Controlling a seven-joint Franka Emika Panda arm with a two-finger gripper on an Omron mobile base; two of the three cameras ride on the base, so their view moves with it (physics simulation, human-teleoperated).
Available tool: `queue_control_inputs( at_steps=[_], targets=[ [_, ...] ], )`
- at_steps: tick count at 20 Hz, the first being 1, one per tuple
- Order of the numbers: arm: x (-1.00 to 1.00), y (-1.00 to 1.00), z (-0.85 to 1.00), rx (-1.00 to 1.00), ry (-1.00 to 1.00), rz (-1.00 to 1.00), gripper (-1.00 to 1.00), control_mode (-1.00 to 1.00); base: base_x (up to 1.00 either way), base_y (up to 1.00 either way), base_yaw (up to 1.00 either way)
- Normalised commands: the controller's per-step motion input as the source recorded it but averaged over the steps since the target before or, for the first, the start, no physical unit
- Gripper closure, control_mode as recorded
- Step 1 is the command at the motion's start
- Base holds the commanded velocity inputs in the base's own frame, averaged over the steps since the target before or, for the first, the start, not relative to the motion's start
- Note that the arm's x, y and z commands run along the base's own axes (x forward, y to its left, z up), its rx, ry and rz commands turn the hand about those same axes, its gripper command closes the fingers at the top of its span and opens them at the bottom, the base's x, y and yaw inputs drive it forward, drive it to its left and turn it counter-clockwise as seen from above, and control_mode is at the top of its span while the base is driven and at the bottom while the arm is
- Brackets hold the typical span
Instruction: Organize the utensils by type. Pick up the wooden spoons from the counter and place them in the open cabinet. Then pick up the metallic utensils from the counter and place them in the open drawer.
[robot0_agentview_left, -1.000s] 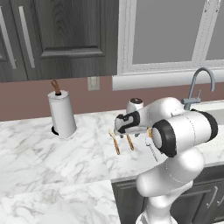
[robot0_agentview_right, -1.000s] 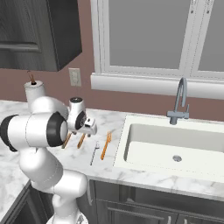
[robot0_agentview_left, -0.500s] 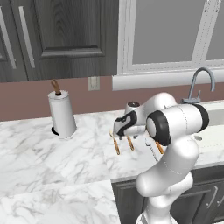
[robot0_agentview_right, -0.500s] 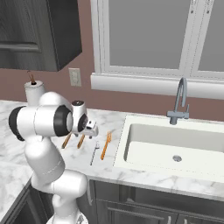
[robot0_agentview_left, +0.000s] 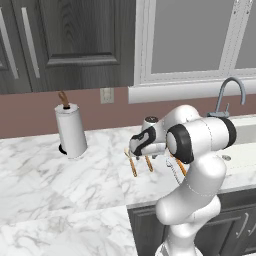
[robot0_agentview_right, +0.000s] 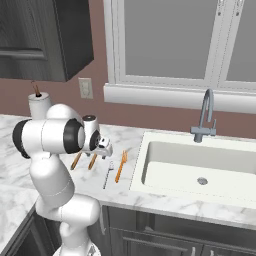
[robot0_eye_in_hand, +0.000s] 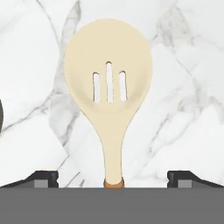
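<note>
Right under the hand, a slotted wooden spoon (robot0_eye_in_hand: 109, 94) lies flat on the bench (robot0_agentview_left: 60, 185), pale bowl pointing away, long axis centred between the wide-open jaws, nothing gripped. Second spoon (robot0_agentview_left: 132, 164) lies parallel just beside it, with the orange-handled piece (robot0_agentview_right: 120, 167) and silver piece (robot0_agentview_right: 108, 175) nearer the sink (robot0_agentview_right: 160, 155), whose basin holds nothing. Bare marble stretches toward the paper towel roll (robot0_agentview_left: 70, 131).

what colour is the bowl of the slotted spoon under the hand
Pale cream, with three narrow slots; the wooden spoon shows best in the hand view.
</note>
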Motion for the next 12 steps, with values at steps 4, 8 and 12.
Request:
queue_control_inputs(
  at_steps=[4,8,12],
  targets=[
    [-0.03,-0.09,-0.16,0.00,0.00,0.00,1.00,-1.00,0.00,0.00,0.00],
    [-0.02,-0.12,-0.09,0.00,0.00,0.00,1.00,-1.00,0.00,0.00,0.00],
    [-0.04,-0.13,0.00,0.00,0.00,0.00,1.00,-1.00,0.00,0.00,0.00]
  ],
)
